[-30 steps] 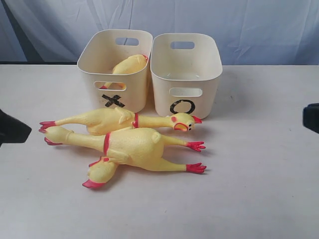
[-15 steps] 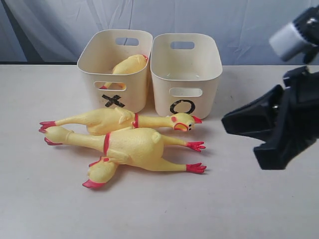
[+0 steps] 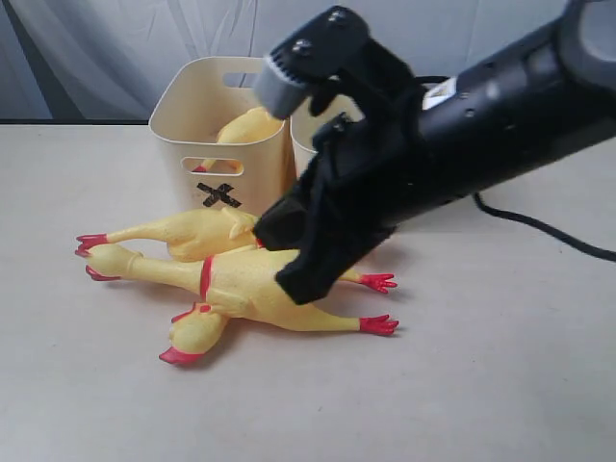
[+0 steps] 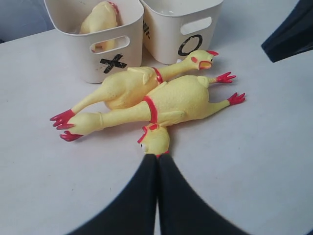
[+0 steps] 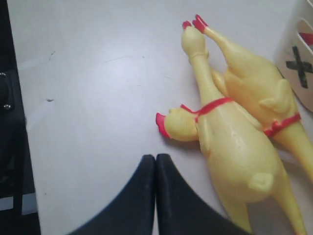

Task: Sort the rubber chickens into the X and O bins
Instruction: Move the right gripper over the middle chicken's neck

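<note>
One rubber chicken point(image 3: 248, 127) lies inside the X bin point(image 3: 178, 125). Two more lie side by side on the table before the bins: the back chicken point(image 3: 197, 231) and the front chicken point(image 3: 250, 289). A chicken head point(image 3: 192, 337) pokes out beside the front one's red collar. My right gripper point(image 3: 289, 260) hangs over these two, shut and holding nothing point(image 5: 155, 157). The right arm hides most of the O bin point(image 4: 168, 34) in the exterior view. My left gripper point(image 4: 157, 157) is shut and empty, short of the head point(image 4: 155, 139). It is outside the exterior view.
A black cable point(image 3: 539, 231) trails from the right arm across the table on the right. A pale cloth backdrop point(image 3: 96, 48) hangs behind the bins. The table's dark edge point(image 5: 10, 147) shows in the right wrist view.
My right arm has swung in from the right edge, across the O bin, to above the two chickens. The left gripper has left the exterior view's left edge. The chickens have not moved.
</note>
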Motion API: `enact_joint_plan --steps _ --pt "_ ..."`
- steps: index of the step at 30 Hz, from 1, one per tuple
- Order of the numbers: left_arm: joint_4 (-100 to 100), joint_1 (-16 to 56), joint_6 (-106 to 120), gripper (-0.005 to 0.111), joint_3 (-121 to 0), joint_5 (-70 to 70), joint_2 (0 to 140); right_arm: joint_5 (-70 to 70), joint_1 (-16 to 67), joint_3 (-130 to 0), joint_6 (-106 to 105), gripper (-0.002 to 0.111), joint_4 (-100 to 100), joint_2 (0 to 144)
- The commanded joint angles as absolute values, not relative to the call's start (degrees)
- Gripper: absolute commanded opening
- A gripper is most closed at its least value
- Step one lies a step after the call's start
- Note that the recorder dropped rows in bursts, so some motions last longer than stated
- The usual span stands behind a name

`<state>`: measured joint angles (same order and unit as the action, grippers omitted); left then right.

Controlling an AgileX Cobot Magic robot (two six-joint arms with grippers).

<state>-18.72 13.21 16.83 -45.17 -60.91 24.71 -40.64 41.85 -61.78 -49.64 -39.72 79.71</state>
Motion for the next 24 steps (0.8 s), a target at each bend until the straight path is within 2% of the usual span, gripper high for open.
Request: enact_joint_plan --steps 1,10,24 --pt "-17.99 13.23 15.98 0.000 -42.35 -60.82 21.52 -37.69 46.16 -66.38 -50.96 0.001 -37.65 86.16" --pt "-14.30 13.23 14.21 0.000 -40.89 -59.49 14.12 -30.99 50.95 -72.25 -51.83 0.001 -29.62 96.86" --pt "-9.75 13.23 10.49 0.000 -40.89 -59.71 10.37 -19.52 51.46 -72.40 -52.60 0.001 -27.00 105.28"
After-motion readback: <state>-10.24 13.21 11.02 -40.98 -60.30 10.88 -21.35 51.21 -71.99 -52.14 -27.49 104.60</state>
